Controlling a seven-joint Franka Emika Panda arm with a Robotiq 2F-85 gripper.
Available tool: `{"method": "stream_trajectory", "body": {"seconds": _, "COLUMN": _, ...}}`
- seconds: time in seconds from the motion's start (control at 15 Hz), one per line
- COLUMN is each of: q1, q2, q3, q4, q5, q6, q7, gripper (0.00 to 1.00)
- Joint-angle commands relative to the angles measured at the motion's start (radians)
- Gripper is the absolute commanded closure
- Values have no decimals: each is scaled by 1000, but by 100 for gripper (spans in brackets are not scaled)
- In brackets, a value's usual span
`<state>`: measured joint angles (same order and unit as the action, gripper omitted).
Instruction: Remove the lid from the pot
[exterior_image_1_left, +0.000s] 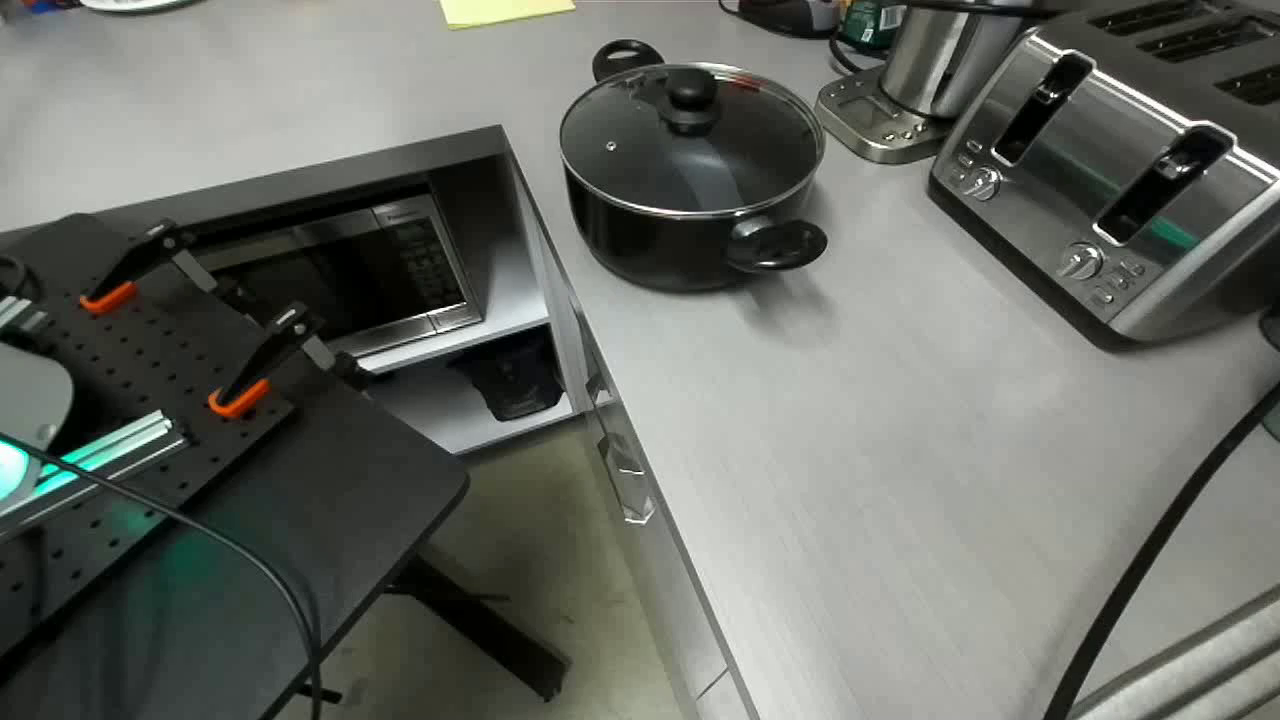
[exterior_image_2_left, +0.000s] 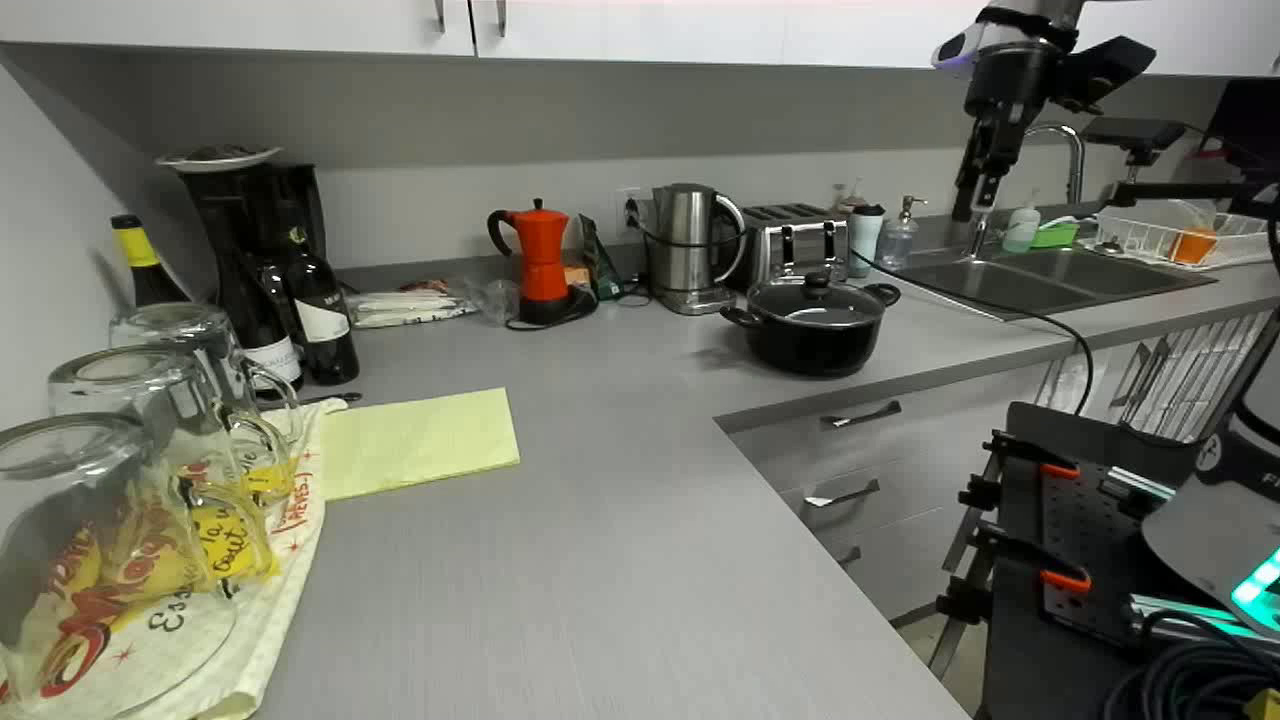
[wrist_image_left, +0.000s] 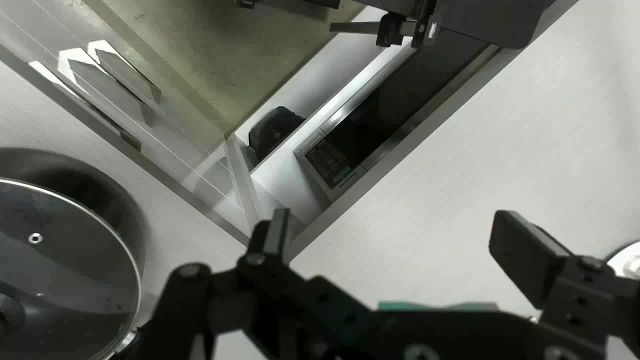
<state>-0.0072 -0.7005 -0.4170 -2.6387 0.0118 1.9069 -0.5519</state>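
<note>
The black pot (exterior_image_1_left: 650, 245) stands upright on the grey counter with its two side handles out; it also shows in an exterior view (exterior_image_2_left: 815, 350) and at the left edge of the wrist view (wrist_image_left: 117, 207). The round glass lid (exterior_image_1_left: 640, 165) sits on the pot, its black knob (exterior_image_1_left: 692, 88) upward; the lid shows too in an exterior view (exterior_image_2_left: 795, 303) and in the wrist view (wrist_image_left: 75, 270), partly cut off. My gripper (exterior_image_2_left: 972, 200) hangs above counter height, apart from the pot. In the wrist view the gripper (wrist_image_left: 390, 225) is open, with nothing between its fingers.
A silver toaster (exterior_image_1_left: 1130, 190) and a metal kettle (exterior_image_2_left: 685, 245) stand near the pot. A black cable (exterior_image_2_left: 1000, 305) crosses the counter by the sink (exterior_image_2_left: 1070, 270). Glass mugs (exterior_image_2_left: 130, 450) and a yellow pad (exterior_image_2_left: 420, 440) lie farther off. The counter has an inner corner (exterior_image_1_left: 500, 130).
</note>
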Motion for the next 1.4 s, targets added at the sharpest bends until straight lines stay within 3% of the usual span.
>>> {"method": "stream_trajectory", "body": {"seconds": 0.0, "q1": -27, "q2": 8, "q3": 25, "q4": 1, "q5": 18, "q6": -2, "q7": -16, "gripper": 0}}
{"method": "stream_trajectory", "body": {"seconds": 0.47, "q1": -30, "q2": 56, "q3": 50, "q4": 17, "q5": 12, "q6": 36, "q7": 18, "gripper": 0}}
{"method": "stream_trajectory", "body": {"seconds": 0.93, "q1": -62, "q2": 294, "q3": 127, "q4": 101, "q5": 9, "q6": 221, "q7": 211, "gripper": 0}}
{"method": "stream_trajectory", "body": {"seconds": 1.33, "q1": -120, "q2": 522, "q3": 144, "q4": 257, "q5": 22, "q6": 247, "q7": 368, "gripper": 0}}
